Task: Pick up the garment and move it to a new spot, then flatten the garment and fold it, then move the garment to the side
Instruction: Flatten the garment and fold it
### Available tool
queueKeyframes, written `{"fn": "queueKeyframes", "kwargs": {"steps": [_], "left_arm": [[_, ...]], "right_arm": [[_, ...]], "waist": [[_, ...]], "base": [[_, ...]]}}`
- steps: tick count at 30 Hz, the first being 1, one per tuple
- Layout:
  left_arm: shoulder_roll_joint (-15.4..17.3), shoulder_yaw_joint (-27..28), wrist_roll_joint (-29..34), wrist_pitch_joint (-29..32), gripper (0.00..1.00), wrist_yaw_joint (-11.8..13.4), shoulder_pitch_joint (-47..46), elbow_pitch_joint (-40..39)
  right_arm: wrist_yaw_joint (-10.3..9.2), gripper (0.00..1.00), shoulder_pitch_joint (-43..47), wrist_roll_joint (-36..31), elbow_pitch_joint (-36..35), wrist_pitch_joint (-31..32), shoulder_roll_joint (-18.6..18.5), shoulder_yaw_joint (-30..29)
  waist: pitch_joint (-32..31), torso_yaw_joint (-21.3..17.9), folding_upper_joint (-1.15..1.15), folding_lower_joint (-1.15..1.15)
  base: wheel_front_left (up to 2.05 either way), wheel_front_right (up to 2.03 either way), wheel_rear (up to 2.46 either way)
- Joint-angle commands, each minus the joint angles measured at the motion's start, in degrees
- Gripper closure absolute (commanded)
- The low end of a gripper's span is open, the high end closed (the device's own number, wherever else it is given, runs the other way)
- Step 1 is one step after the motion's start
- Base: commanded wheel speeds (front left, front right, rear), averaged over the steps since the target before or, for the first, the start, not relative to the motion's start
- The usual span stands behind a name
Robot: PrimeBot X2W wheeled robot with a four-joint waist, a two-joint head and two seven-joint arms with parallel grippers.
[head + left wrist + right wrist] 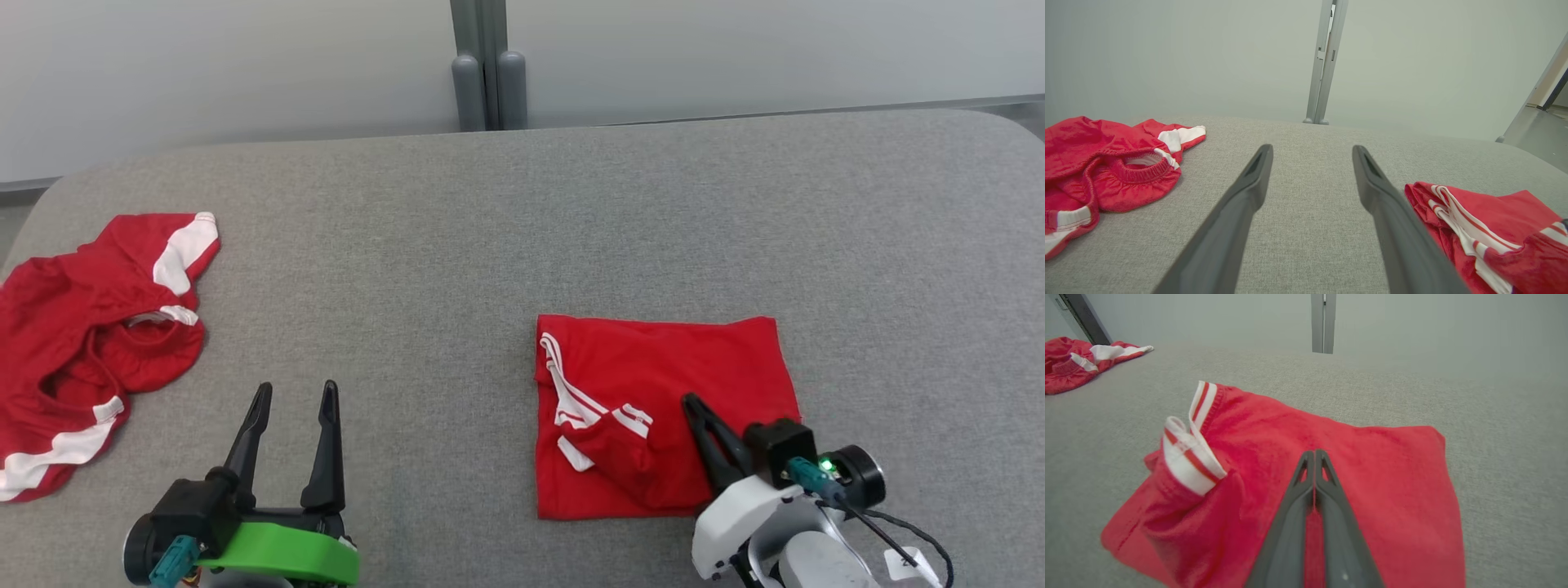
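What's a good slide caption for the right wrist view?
Right gripper, shut, over a folded red garment with white-striped trim on a grey table; a crumpled red garment lies beyond.

Robot test lab, looks like. Pale blank partition panels (204, 65) joined by a grey metal post (488, 65), one big grey fabric-covered counter (522, 204) with rounded corners, a folded red garment (661, 384) and crumpled red shorts (82, 327) laid well apart on it.

Grey table (522, 212), folded garment (694, 359), crumpled garment (73, 327)
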Motion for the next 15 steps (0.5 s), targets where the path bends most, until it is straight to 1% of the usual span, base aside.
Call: {"fn": "queueKeyframes", "kwargs": {"steps": [1, 3, 7, 13, 15], "left_arm": [[0.1, -0.1, 0.4, -0.2, 0.0, 0.0, -0.6, 0.1], [0.1, -0.4, 0.4, -0.2, 0.0, 0.0, -0.9, 0.2], [0.1, -0.6, 0.4, -0.2, 0.0, 0.0, -1.2, 0.4], [0.1, -0.7, 0.4, -0.2, 0.0, 0.0, -1.2, 0.4], [0.1, -0.6, 0.3, -0.2, 0.0, 0.0, -1.2, 0.4]], "right_arm": [[-0.09, 1.0, -1.0, 0.5, 1.8, 0.0, -0.4, 1.2], [-0.09, 1.0, -2.8, 1.0, 4.9, 0.0, -0.3, 4.7], [-0.09, 1.0, -4.4, 4.0, 8.2, -0.1, -0.2, 12.1], [-0.09, 1.0, -6.4, 10.1, 7.4, -0.4, -0.3, 27.0], [-0.09, 1.0, -7.1, 12.6, 6.4, -0.4, -0.3, 30.5]], "waist": [[0.5, 1.0, 0.0, 0.0], [0.7, 1.8, 0.0, 0.0], [0.8, 3.1, 0.0, 0.0], [1.0, 4.0, 0.0, 0.0], [0.9, 4.0, 0.0, 0.0]], "base": [[0.0, 0.0, 0.0], [0.0, 0.0, 0.0], [0.0, 0.0, 0.0], [0.0, 0.0, 0.0], [0.0, 0.0, 0.0]]}}
